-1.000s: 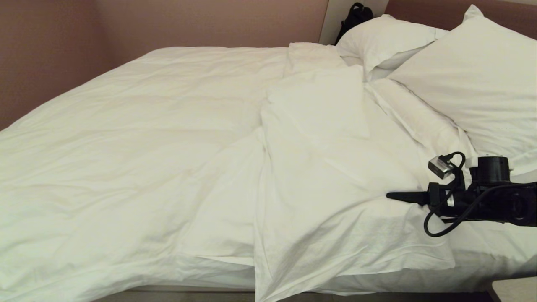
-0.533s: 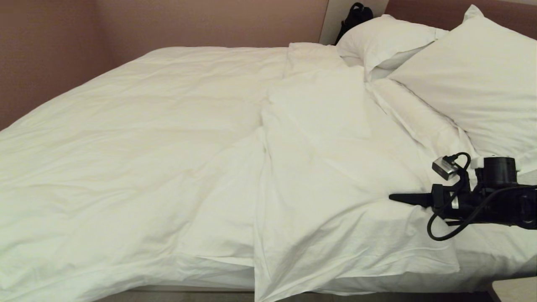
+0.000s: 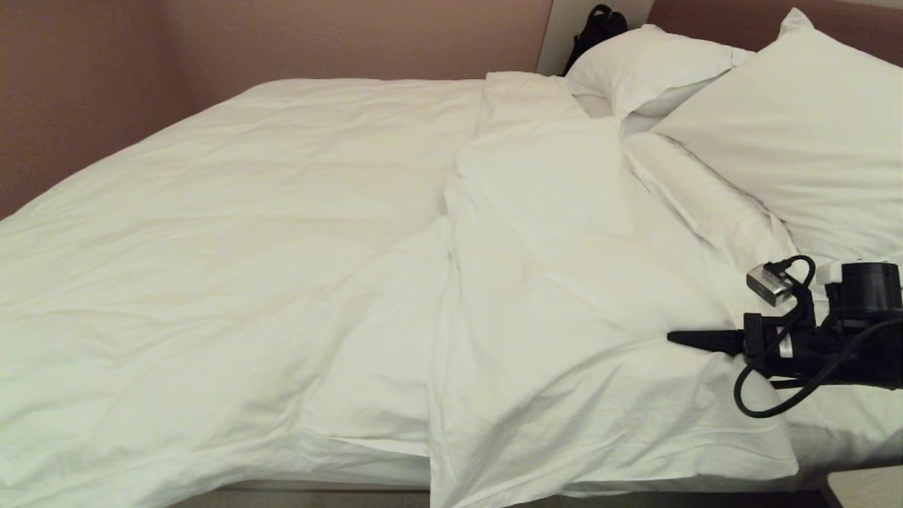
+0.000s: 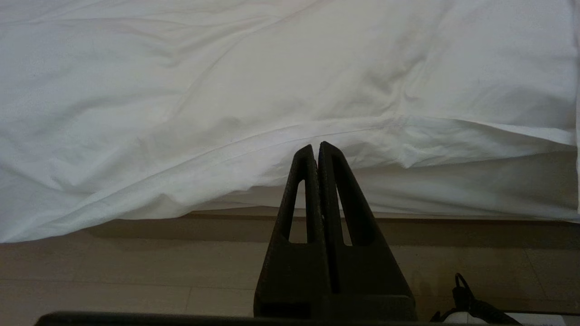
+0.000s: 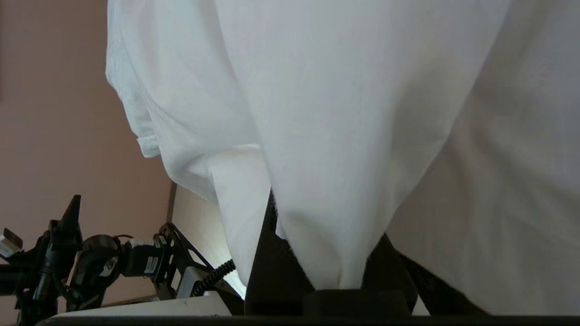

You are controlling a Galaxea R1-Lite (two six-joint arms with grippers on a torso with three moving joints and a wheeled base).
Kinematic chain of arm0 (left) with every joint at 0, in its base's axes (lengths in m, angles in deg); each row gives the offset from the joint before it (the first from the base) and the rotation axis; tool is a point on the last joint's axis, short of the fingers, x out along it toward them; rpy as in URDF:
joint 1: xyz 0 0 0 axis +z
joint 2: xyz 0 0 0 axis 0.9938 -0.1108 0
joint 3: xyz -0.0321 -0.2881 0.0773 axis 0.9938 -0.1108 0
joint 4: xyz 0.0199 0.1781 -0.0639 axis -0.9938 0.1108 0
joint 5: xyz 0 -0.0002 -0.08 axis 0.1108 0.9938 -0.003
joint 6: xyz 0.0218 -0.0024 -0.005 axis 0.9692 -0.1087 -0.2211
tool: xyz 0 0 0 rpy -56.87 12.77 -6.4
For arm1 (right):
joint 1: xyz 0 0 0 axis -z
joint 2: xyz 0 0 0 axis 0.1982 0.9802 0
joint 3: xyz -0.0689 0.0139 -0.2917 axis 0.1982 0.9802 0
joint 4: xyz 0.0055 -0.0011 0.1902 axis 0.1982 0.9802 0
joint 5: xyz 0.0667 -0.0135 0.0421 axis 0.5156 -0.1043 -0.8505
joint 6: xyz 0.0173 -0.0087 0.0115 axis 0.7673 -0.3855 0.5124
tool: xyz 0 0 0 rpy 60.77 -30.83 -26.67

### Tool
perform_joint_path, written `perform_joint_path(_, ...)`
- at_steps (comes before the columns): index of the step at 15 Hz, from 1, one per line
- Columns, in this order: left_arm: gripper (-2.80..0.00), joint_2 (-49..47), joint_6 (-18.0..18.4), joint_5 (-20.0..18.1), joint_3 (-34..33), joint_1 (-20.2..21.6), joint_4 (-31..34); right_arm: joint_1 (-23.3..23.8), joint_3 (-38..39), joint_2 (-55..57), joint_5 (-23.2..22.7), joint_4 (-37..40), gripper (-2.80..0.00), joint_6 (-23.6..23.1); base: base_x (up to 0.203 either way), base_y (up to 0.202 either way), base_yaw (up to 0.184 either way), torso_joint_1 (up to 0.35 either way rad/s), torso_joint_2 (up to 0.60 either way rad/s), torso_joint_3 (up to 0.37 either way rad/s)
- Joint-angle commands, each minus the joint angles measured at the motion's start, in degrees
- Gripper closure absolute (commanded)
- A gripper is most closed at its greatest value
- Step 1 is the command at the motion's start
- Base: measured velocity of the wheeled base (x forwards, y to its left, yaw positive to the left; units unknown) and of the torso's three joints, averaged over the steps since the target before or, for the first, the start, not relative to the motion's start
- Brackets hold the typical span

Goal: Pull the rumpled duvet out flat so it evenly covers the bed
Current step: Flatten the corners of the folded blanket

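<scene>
While the shut black right claw, pinching the puffy white duvet, slides toward four o'clock, the fold spreads flatter; left claw stays shut, empty.

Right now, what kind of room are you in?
Most likely a bedroom, maybe a hotel room: a wide bed under a rumpled white duvet, plump pillows and a padded headboard.

Right gripper pinches the rumpled duvet — pillows lie beyond
</scene>
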Motion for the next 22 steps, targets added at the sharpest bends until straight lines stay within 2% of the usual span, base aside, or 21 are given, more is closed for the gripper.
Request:
perform_joint_path(1, 0.00, 0.02, 0.00, 0.00, 0.00, 0.05, 0.00, 0.04, 0.77, -4.14, 1.79, 3.67, 0.00, 0.02, 0.000, 0.000, 0.000, 0.000, 0.00, 0.000)
perform_joint_path(3, 0.00, 0.02, 0.00, 0.00, 0.00, 0.05, 0.00, 0.04, 2.52, -6.30, 3.57, 3.94, 0.00, 0.01, 0.000, 0.000, 0.000, 0.000, 0.00, 0.000)
perform_joint_path(10, 0.00, 0.02, 0.00, 0.00, 0.00, 0.05, 0.00, 0.04, 7.98, -12.57, 5.50, 4.36, 0.00, 0.01, 0.000, 0.000, 0.000, 0.000, 0.00, 0.000)
perform_joint_path(14, 0.00, 0.02, 0.00, 0.00, 0.00, 0.05, 0.00, 0.04, 10.60, -19.56, 9.43, 9.61, 0.00, 0.01, 0.000, 0.000, 0.000, 0.000, 0.00, 0.000)
perform_joint_path(22, 0.00, 0.02, 0.00, 0.00, 0.00, 0.05, 0.00, 0.21, 12.03, -26.74, 9.84, 15.95, 0.00, 0.08, 0.000, 0.000, 0.000, 0.000, 0.00, 0.000)
